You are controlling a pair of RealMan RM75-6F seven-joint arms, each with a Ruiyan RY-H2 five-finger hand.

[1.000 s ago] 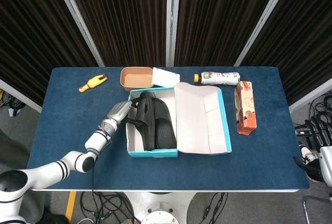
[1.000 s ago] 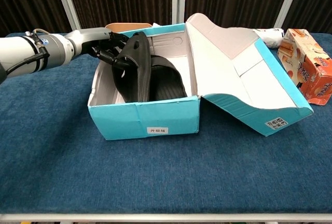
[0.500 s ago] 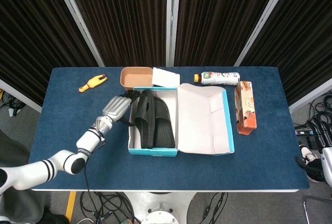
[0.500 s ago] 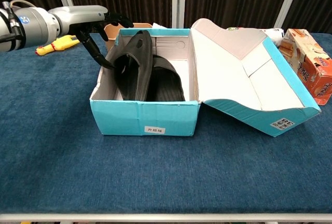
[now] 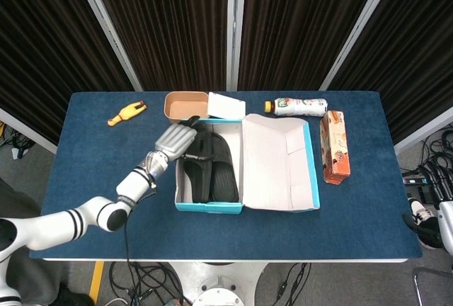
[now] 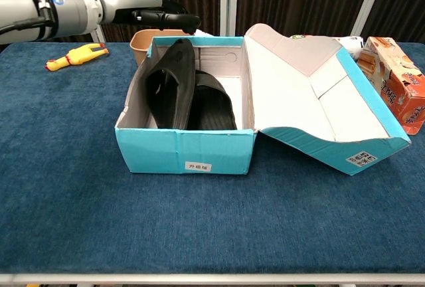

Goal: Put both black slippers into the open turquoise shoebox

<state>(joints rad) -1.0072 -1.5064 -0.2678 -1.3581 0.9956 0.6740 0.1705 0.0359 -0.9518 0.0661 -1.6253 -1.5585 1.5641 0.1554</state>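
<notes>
Since a moment ago the left hand (image 6: 156, 14) has let go of the slipper and lifted clear; it now hovers above the back left corner of the turquoise shoebox (image 6: 186, 151) with its fingers stretched out flat and apart, holding nothing. The right hand is visible only at the right edge of the head view. Both black slippers sit inside the box: the left slipper (image 6: 169, 88) leans tilted on its edge against the left wall, partly overlapping the right slipper (image 6: 216, 104), which lies flat on the bottom. The box lid (image 6: 312, 94) hangs open to the right. Judging by their look, the slippers are light moulded foam or rubber, flexible but not fragile, with a dull surface that should not slip; the strap or the sole's edge seems the natural place to pinch one. The tilted slipper would probably settle flat with a gentle downward press on its raised edge.
</notes>
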